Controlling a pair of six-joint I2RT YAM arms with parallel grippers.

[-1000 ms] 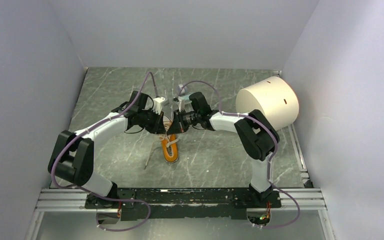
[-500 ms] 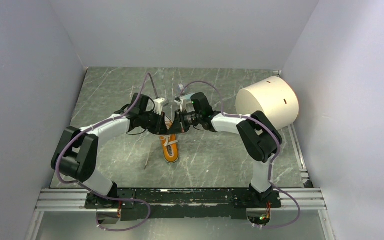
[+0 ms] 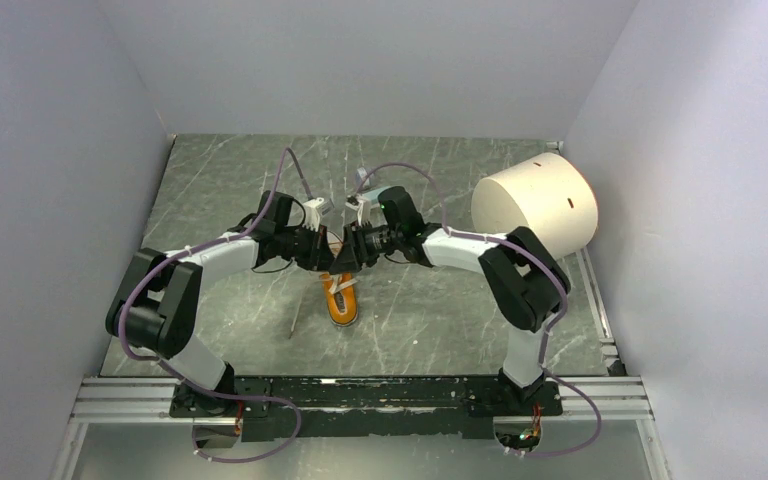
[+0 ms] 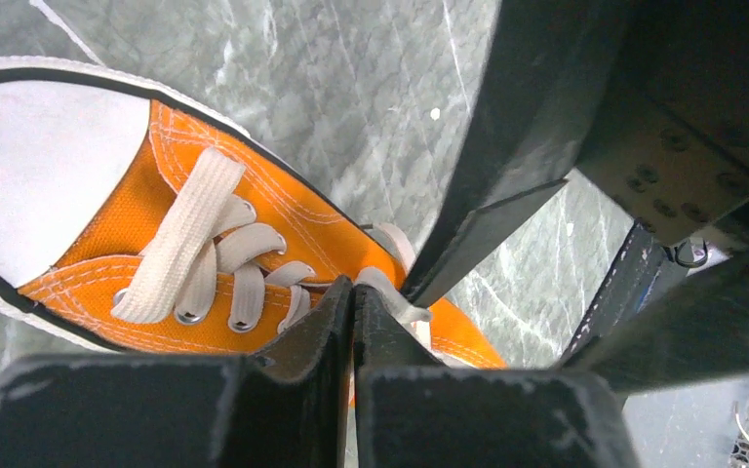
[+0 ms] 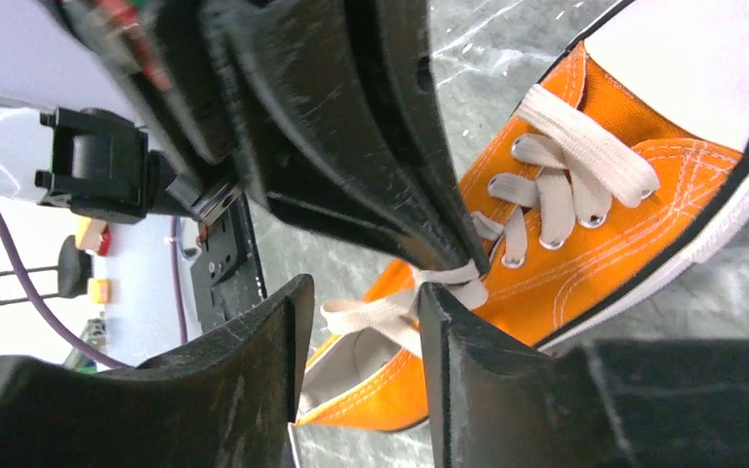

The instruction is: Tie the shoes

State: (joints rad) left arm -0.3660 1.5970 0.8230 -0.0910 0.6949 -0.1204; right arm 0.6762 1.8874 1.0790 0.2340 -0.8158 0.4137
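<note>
Grey marbled tabletop holds the small orange canvas sneaker, unmoved at centre. Both arms have closed in over its heel end: the left gripper pinches a cream-white lace, and the right gripper stands spread around that lace.

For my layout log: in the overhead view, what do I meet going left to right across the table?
Left arm's elbow → lace trailing on the table → orange shoe → cream cylinder. The left pincer and right pincer meet above the shoe, so both are left out.
</note>
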